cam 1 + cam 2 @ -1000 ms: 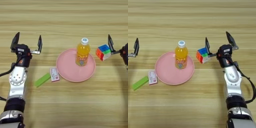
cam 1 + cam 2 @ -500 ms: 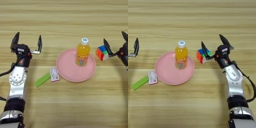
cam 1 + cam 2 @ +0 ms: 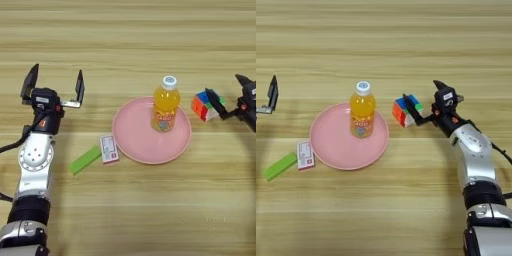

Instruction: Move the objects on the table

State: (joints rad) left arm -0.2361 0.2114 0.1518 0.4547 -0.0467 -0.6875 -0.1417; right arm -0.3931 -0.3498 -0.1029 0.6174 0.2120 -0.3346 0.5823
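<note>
The bottle (image 3: 362, 110) already stands upright on the pink plate (image 3: 336, 150); the cube (image 3: 406, 110) lies on the table (image 3: 386, 45) just beside it, not yet lifted. The right gripper (image 3: 425, 102) has swung in with one finger over the cube and the other still to the right of it — earlier it stood off. The left gripper (image 3: 52, 85) idles, spread wide.

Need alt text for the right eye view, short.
The right gripper, jaws open, reaches from the right to a multicoloured puzzle cube on a wooden table. Left of the cube, an orange-juice bottle stands on a round pink plate; a small card and green block lie further left.
</note>
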